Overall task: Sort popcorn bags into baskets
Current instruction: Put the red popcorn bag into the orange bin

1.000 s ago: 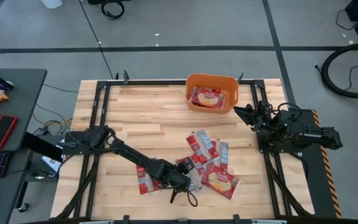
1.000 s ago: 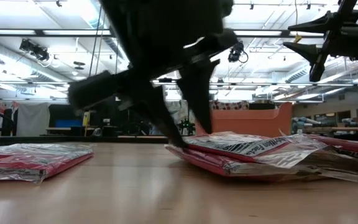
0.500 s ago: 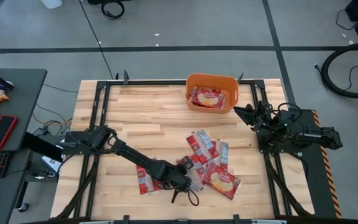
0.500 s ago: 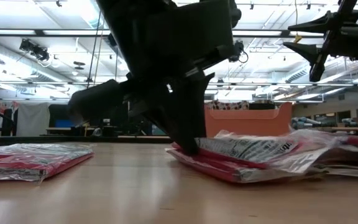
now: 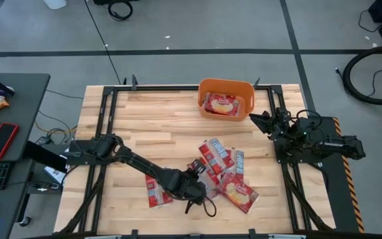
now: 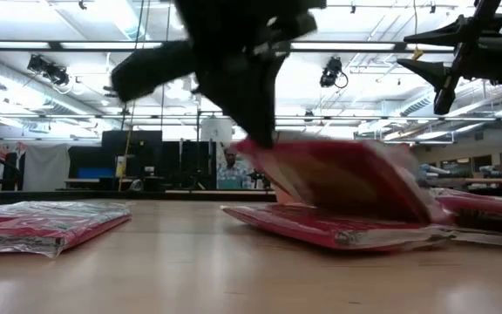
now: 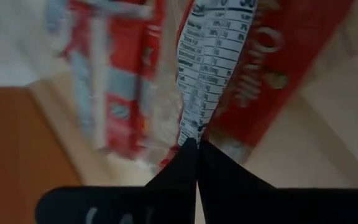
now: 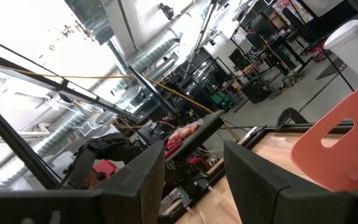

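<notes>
Several red popcorn bags (image 5: 223, 167) lie in a loose pile on the wooden table, right of centre near the front. One more bag (image 5: 152, 191) lies alone to their left. Another bag (image 5: 221, 104) rests flat in the orange basket (image 5: 225, 86) at the far edge. My left gripper (image 5: 196, 188) is at the pile's left side, shut on one bag (image 6: 338, 179). My right gripper (image 5: 258, 118) hangs open above the table's right side, near the basket, holding nothing. My left gripper pinches the bag's edge by the white nutrition panel (image 7: 194, 118) between its two fingertips. The fingers come from above, pointing down. That end is raised off the table, the bag tilts, and its other end (image 6: 412, 209) stays down on the bags beneath.
Black frame rails (image 5: 105, 133) run along the table's left, right and far edges. Bare wood (image 5: 158, 126) spreads between the pile and the basket. A side desk at the left carries a red phone (image 5: 0, 141) and a keyboard.
My left gripper has shut on the edge of a bag in the pile and gone up. That end of the bag has lifted off the table and the bag has tipped up, while its other end stays on the pile.
</notes>
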Controlling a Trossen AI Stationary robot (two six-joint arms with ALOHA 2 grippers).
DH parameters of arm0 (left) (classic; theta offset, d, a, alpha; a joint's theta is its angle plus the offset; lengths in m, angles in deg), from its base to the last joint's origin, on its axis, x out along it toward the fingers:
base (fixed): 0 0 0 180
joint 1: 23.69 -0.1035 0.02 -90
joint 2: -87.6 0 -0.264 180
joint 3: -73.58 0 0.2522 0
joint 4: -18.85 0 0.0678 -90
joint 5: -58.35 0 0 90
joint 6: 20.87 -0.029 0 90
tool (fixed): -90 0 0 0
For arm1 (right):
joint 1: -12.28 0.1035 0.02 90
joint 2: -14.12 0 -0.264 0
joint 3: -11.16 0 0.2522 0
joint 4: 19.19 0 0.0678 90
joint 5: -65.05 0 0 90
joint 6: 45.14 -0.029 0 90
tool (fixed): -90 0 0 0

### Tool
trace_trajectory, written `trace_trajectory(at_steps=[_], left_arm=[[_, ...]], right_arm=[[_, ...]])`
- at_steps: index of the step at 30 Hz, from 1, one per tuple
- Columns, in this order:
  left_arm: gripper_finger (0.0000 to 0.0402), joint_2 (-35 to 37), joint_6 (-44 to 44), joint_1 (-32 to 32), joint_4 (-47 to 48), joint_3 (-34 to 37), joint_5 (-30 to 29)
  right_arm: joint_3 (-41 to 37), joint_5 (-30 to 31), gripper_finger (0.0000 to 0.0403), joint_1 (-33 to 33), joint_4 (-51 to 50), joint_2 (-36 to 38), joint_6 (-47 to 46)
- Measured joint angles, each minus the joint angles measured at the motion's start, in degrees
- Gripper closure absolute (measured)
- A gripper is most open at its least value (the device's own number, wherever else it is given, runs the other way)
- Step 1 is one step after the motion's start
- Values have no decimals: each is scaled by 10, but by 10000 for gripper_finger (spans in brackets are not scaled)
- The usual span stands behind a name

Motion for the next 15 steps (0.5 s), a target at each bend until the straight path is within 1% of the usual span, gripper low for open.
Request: trace_trajectory(at_steps=[3,6,9,15], left_arm=[[394,0,12,-5,46,-34,-43],[394,2,18,-13,69,-62,-84],[394,2,18,-22,74,-83,-121],[394,2,12,-53,74,-113,-221]], right_arm=[[0,0,233,0,0,0,0],[0,0,233,0,0,0,0],[0,0,233,0,0,0,0],[0,0,233,0,0,0,0]])
